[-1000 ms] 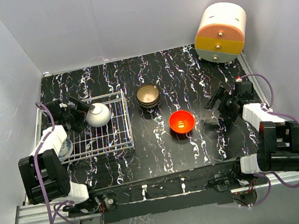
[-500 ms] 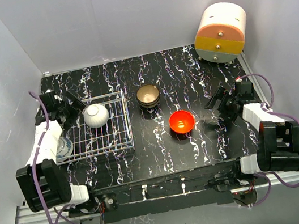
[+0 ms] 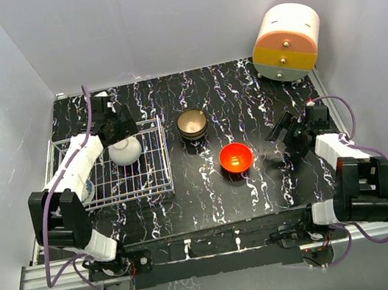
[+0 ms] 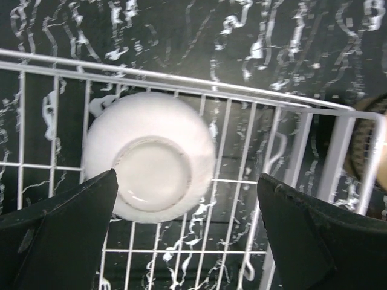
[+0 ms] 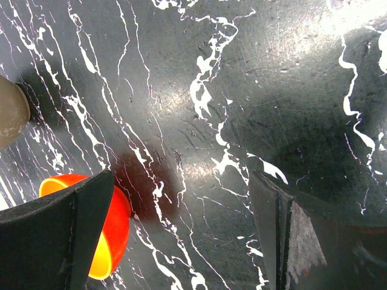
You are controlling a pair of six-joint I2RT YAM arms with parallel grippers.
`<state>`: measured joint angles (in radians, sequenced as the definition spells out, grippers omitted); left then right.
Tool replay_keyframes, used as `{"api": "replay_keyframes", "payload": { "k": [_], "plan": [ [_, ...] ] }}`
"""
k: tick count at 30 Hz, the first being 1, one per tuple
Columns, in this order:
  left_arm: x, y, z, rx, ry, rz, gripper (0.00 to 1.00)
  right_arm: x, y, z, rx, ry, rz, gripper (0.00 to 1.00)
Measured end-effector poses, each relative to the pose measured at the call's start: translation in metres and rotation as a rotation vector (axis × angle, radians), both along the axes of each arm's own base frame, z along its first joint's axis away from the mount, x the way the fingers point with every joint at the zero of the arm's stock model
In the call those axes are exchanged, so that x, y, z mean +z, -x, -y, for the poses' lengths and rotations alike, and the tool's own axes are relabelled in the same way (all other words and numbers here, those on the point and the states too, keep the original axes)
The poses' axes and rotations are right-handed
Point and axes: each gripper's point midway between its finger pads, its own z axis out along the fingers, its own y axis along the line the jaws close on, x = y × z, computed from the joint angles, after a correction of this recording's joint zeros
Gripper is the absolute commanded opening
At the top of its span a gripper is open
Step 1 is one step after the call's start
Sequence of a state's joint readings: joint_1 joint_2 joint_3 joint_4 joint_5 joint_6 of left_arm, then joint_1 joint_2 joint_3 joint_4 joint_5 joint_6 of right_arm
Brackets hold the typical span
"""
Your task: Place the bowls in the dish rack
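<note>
Left end effector [image 3: 116, 126]: swung from the rack's left side to its far edge; jaws spread wide, grasping nothing, over the white bowl.
Plain white round bowl [image 4: 150, 156]: upside down, foot ring up, inside the rack toward its far right side.
White wire-grid dish rack [image 3: 158, 186]: on the left of the black marbled bench [image 3: 246, 99].
Blue-and-white patterned bowl [image 3: 87, 191]: near-left part of the rack, partly hidden by the left arm.
Brown-gold bowl [image 3: 193, 123]: on the bench, just right of the rack.
Glossy red-orange bowl [image 3: 236, 158]: mid-bench, nearer than the brown-gold bowl.
Right end effector [image 3: 287, 137]: unmoved, released, right of the red-orange bowl.
</note>
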<state>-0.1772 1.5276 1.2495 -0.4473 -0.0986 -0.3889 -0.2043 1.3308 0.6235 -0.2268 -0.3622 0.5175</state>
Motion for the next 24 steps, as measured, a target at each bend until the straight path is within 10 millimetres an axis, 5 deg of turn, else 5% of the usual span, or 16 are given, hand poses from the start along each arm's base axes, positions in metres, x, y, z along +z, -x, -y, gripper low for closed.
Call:
{"api": "replay_keyframes", "payload": {
  "k": [8, 24],
  "plan": [
    [-0.011, 0.009, -0.025, 0.065, -0.152, -0.027, 0.97, -0.003, 0.001, 0.000, 0.000, -0.002, -0.012, 0.98],
    [-0.031, 0.018, -0.034, 0.079, -0.211, -0.061, 0.89, -0.004, 0.001, 0.000, 0.000, -0.002, -0.012, 0.98]
  ]
}}
